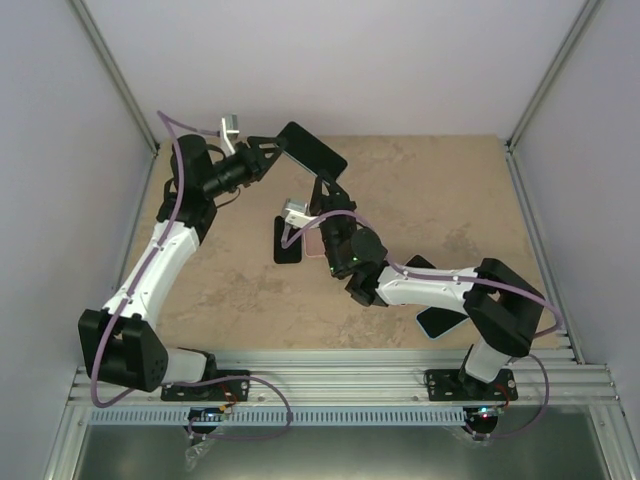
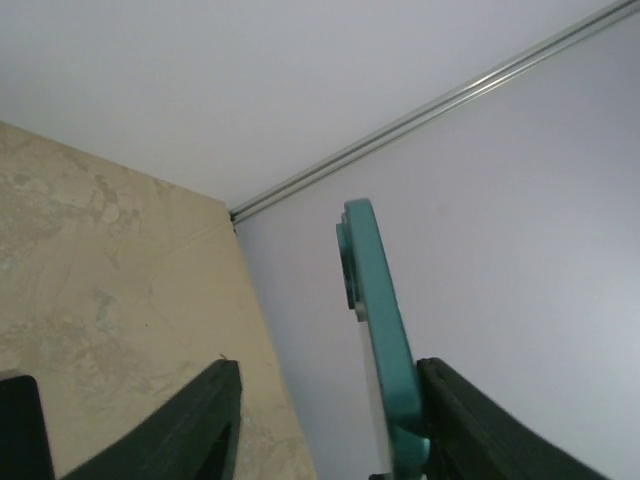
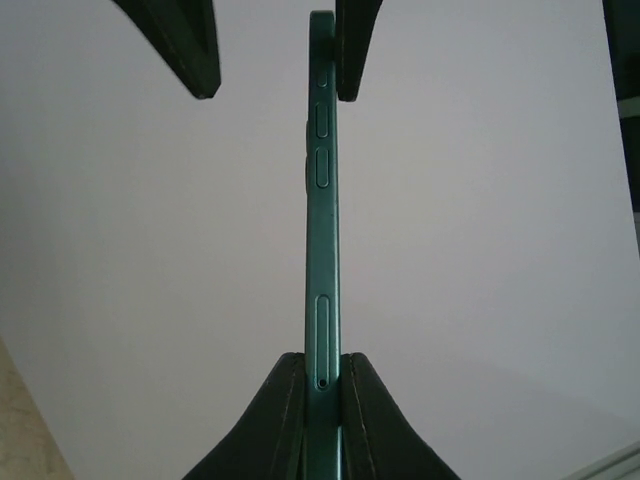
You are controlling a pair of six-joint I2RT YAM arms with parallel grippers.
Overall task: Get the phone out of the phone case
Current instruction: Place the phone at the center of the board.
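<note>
Phone (image 3: 322,200): teal, held in the air above the table (image 1: 420,200), spanning the gap between the two grippers. Both wrist views show it edge-on, and its side buttons are visible in the right wrist view.
Right gripper (image 3: 323,360): clamped on one end of the phone, with both fingers pressed flat against its two faces.
Left gripper (image 2: 330,375): spread wide at the phone's other end, gripping nothing.
Left fingers: one (image 2: 470,420) lies against a face of the phone. The other stands well apart from it, with the wall showing between.
Arms: the left reaches to the far left of the table. The right stretches from the near right corner toward the middle.
Dark piece (image 1: 288,242): on the table, just beside the right wrist.
Dark slab (image 1: 440,322): on the table, partly under the right forearm.
Case: possibly one of those two dark things, but the top view is too coarse to tell which.
</note>
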